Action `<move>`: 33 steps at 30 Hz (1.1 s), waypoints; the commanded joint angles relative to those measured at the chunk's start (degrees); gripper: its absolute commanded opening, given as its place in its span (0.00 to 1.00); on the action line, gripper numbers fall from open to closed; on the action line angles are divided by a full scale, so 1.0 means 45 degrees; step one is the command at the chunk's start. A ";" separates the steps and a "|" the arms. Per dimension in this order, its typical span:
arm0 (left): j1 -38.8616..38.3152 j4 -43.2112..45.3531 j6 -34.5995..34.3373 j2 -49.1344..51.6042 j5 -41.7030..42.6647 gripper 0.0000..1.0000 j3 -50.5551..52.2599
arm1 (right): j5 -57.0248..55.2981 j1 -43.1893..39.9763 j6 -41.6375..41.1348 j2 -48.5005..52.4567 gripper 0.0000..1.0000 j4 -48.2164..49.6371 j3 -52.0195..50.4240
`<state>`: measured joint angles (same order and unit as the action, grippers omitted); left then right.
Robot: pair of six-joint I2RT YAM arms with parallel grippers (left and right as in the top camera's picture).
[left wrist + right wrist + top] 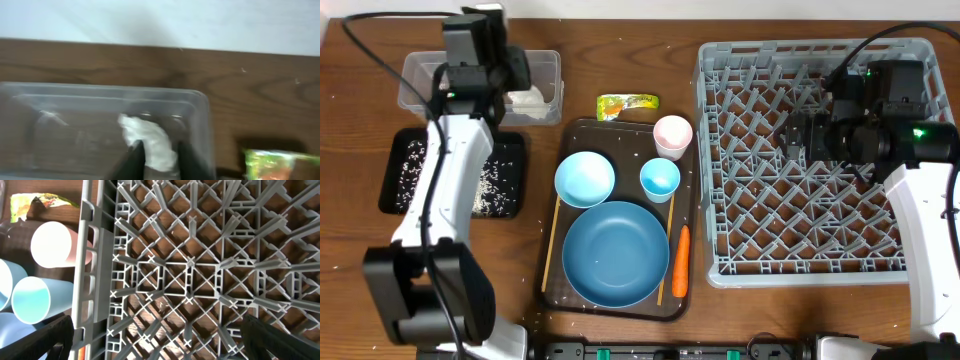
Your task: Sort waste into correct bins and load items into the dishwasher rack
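Containing tissue (148,142) (crumpled, white): clear tub (420,72)

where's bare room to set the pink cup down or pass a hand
The dishwasher rack holds nothing, with the right gripper open above it. Bare table lies in front of the rack and between wrapper and rack. Crowded: the serving tray, packed with plate, bowl, cups and carrot; its gap to the rack is narrow.

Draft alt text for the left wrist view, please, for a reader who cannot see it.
A crumpled white tissue is inside a clear plastic tub, between the two dark fingers of the left gripper. The tub sits on a wooden table, with a yellow-green wrapper outside it at lower right.
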<state>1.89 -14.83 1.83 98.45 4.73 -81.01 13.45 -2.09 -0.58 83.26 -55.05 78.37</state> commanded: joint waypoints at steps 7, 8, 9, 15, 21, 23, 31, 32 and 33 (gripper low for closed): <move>-0.2365 0.0651 0.1248 0.0539 0.1642 0.98 -0.0121 | 0.0019 -0.0112 0.0126 0.0078 0.99 0.0126 0.0034; -0.2574 0.0529 0.1253 0.0699 0.1399 0.98 -0.0306 | 0.0019 -0.0112 0.0073 0.0078 0.99 0.0097 0.0034; -0.2744 0.0301 0.1248 0.0918 0.1268 0.98 -0.0636 | 0.0019 -0.0112 0.0044 0.0078 0.99 0.0078 0.0034; -0.2919 -0.3327 0.1214 0.3089 0.1326 0.98 -0.4794 | 0.0024 -0.0112 0.0039 0.0078 0.98 -0.0015 0.0034; -0.3007 -0.6198 0.1258 0.5872 0.1379 0.98 -0.8038 | 0.0015 -0.0112 -0.0010 0.0078 0.99 -0.0160 0.0034; -0.3070 -0.6232 0.1258 0.6348 0.1511 0.98 -0.8058 | 0.0015 -0.0107 -0.0010 0.0078 0.99 -0.0223 0.0034; -0.3706 -0.6178 0.1681 0.7524 0.1501 0.98 -0.8053 | 0.0015 -0.0112 -0.0010 0.0078 0.99 -0.0272 0.0034; -0.3769 -0.6173 0.1690 0.7630 0.1481 0.98 -0.8053 | 0.0015 -0.0112 -0.0010 0.0078 0.99 -0.0301 0.0034; -0.3847 -0.6169 0.1695 0.7815 0.1457 0.98 -0.8043 | 0.0015 -0.0112 -0.0005 0.0078 0.99 -0.0316 0.0034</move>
<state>-14.31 -42.52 7.81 132.66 11.25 -116.31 13.45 -2.09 -0.62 83.37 -56.18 78.37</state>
